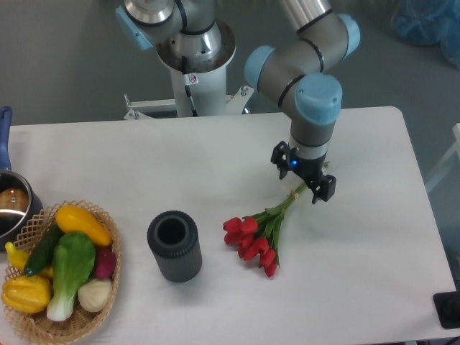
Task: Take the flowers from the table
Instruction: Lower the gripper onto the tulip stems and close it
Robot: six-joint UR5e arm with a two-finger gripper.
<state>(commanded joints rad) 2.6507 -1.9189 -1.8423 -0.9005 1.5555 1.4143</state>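
Note:
The flowers (pixel 259 231), a small bunch of red tulips with green stems, lie flat on the white table (pixel 180 165), heads toward the front, stem ends pointing back right. My gripper (pixel 301 178) is open and points straight down. It sits low over the stem ends, with one finger on each side of them. The stem tips are partly hidden behind the gripper. I cannot tell whether the fingers touch the table.
A dark grey cylindrical vase (pixel 174 245) stands left of the flowers. A wicker basket (pixel 39 325) of vegetables sits at the front left edge. A pot (pixel 11 203) is at the left edge. The arm's base (pixel 194 54) stands behind the table.

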